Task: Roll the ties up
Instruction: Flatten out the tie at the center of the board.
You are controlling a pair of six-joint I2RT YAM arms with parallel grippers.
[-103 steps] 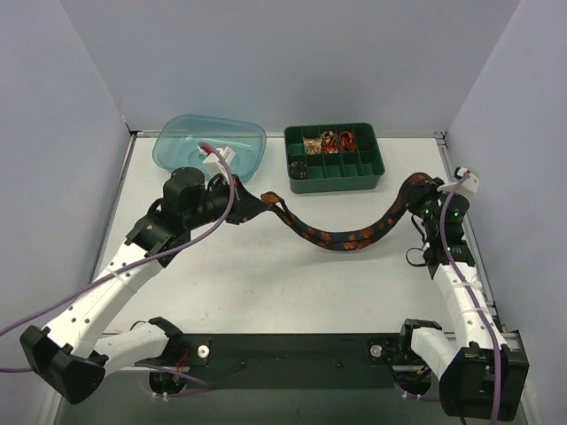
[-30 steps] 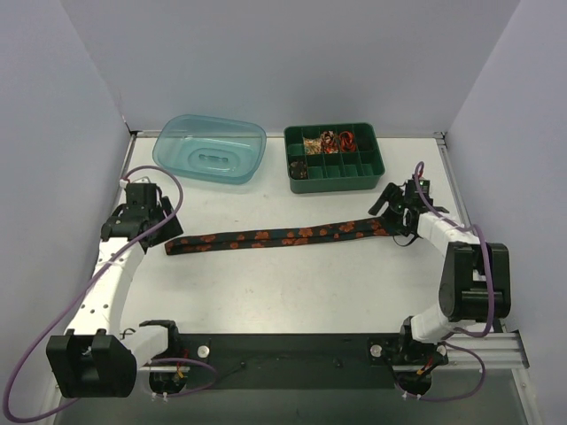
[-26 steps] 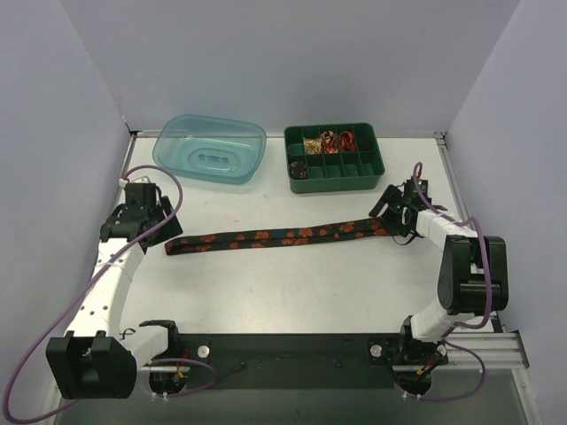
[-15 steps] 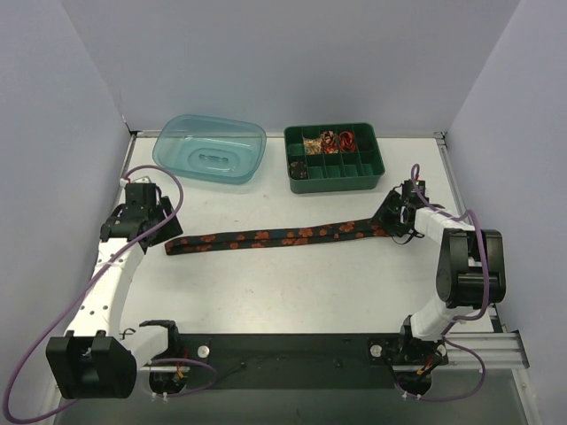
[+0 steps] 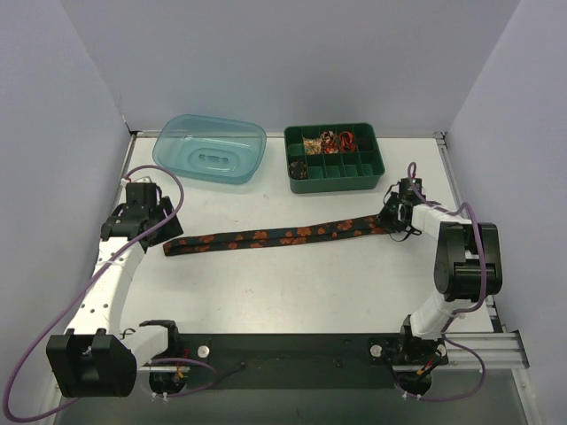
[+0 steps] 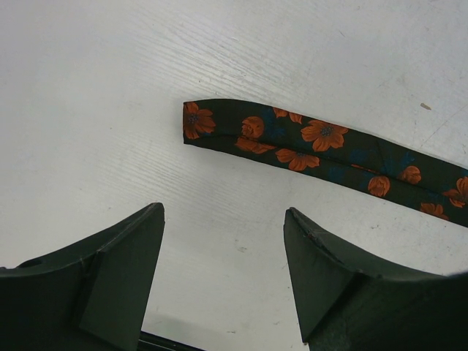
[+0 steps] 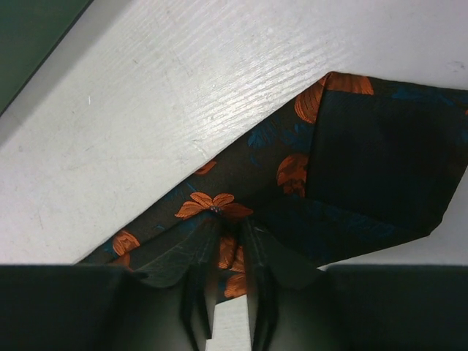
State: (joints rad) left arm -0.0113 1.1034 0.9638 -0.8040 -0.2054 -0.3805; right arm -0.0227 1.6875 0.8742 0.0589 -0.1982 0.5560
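the tie (image 5: pixel 283 235) is being carried flat by the table (image 5: pixel 292 283), stretched from near its left edge to near its right edge. the wide end is being pinched between the clenched fingers of the right gripper (image 7: pixel 230 235). the left gripper (image 6: pixel 223 213) is being held spread open just short of the narrow end, apart from it.

tie (image 5: pixel 283 235) spans the table (image 5: pixel 292 288); tray (image 5: pixel 337 185), tub (image 5: pixel 211 150) behind.

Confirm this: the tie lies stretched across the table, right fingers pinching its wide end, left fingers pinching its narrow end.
Not quite. The left fingers are open and clear of the tie, hovering short of its narrow end, as the left wrist view shows. The rest stands.
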